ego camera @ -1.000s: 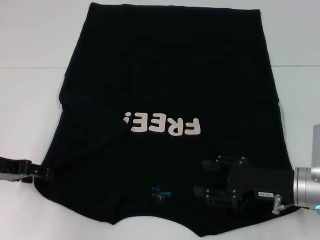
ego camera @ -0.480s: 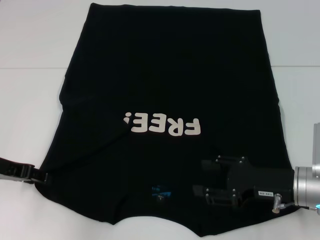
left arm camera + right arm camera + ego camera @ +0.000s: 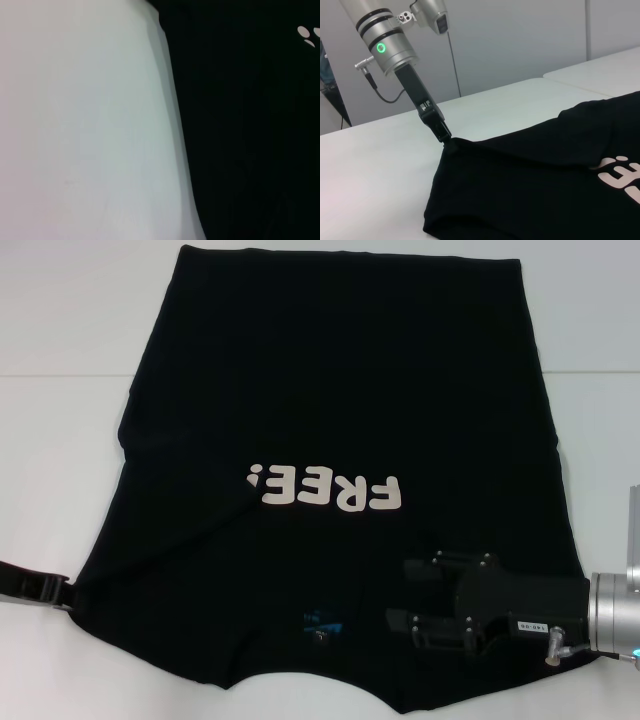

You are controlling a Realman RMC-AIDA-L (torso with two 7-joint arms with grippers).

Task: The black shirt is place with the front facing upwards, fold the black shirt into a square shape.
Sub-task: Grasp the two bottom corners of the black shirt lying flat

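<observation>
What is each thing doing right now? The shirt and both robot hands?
black shirt: spread front up on the white table, left sleeve folded in, left edge lying on the table.
left gripper: closing on that shirt edge, at the left side.
right gripper: over the shirt near the collar, fingers spread, holding nothing.

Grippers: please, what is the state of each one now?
Left gripper: closing on the shirt edge.
Right gripper: open, over the shirt.
</observation>
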